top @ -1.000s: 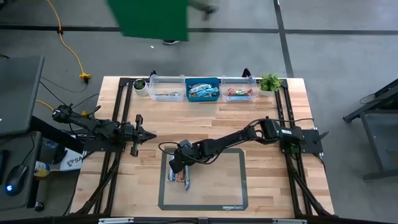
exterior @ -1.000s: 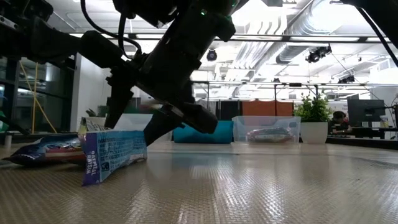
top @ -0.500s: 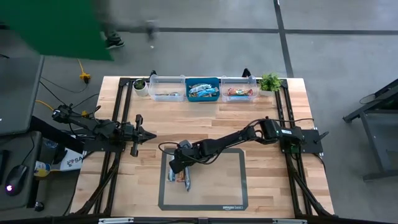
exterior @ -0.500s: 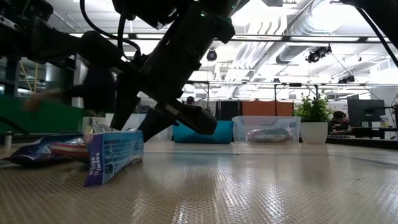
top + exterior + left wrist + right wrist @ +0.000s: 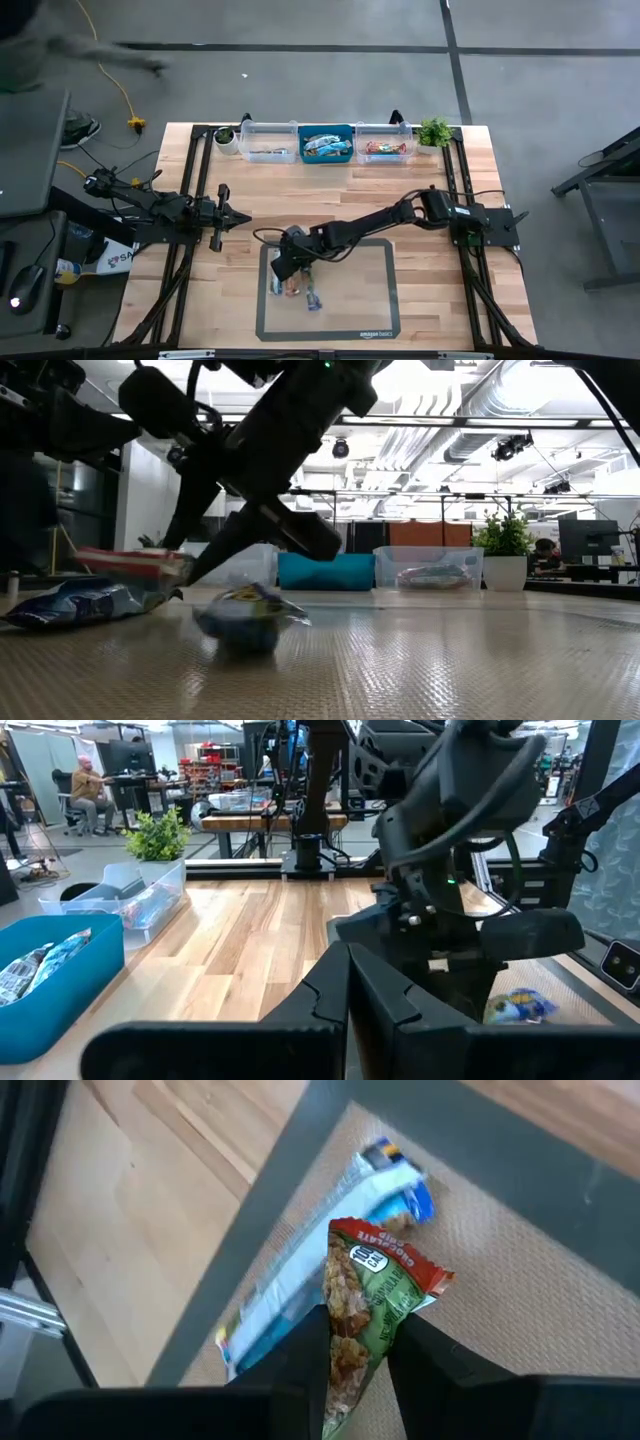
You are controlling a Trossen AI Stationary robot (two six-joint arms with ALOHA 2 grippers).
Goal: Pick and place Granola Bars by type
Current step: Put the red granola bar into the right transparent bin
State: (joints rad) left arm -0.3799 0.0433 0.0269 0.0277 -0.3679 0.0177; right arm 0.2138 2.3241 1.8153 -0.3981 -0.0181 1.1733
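Three bins [image 5: 325, 143] at 12 o'clock already hold bars. Right claw [image 5: 355, 1342] grips a red-green bar [image 5: 368, 1295]; two bars remain on mat [image 5: 370, 320]. Left claw [image 5: 222, 212] idle at 9 o'clock, shut.

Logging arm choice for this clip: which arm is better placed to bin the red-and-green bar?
Right. Its claw is already shut on the red-and-green bar over the mat; the left claw waits off the mat.

My two arms are dark, jointed and slim, with thin black cables looping along them, a small green light glowing on one, and tapered matte-black fingers.
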